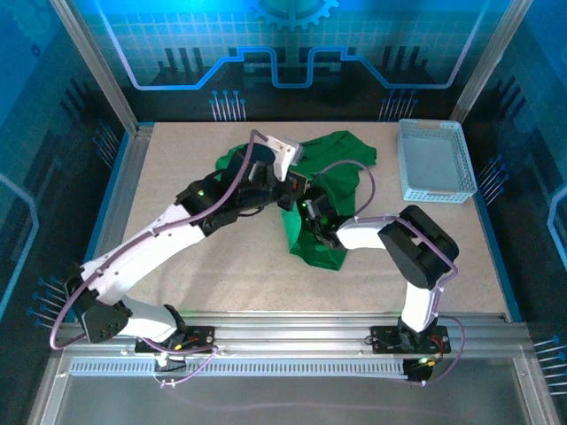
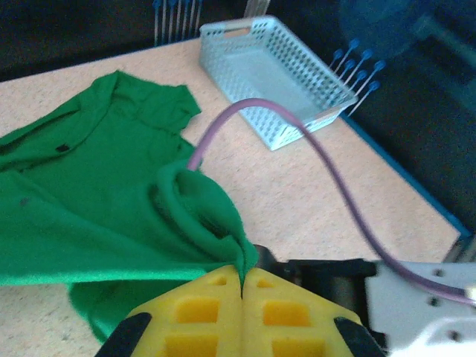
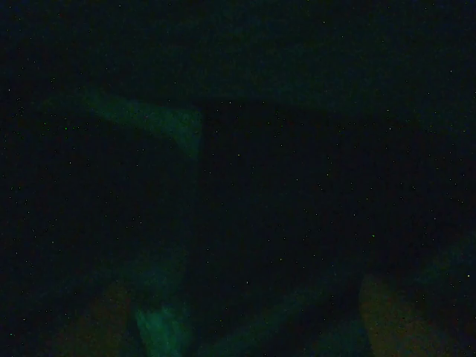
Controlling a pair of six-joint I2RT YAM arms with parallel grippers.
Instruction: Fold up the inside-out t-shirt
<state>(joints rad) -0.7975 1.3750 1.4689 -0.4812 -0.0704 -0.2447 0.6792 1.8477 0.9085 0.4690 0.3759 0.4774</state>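
Note:
The bright green inside-out t-shirt (image 1: 341,155) lies crumpled at the middle of the table, one part stretching toward the near side. My left gripper (image 1: 285,188) hovers over it, and in the left wrist view its yellow fingers (image 2: 242,279) are pressed together on a raised pinch of the t-shirt (image 2: 89,171). My right gripper (image 1: 307,212) reaches into the cloth from the right, its tip buried in the folds. The right wrist view is nearly black, with faint green cloth (image 3: 160,123) all around and two dim fingertips (image 3: 394,316) standing far apart.
A light blue mesh basket (image 1: 431,197) stands at the back right of the table, also seen in the left wrist view as the basket (image 2: 312,119). A purple cable (image 2: 327,160) arcs over the cloth. Bare table lies left and near of the shirt.

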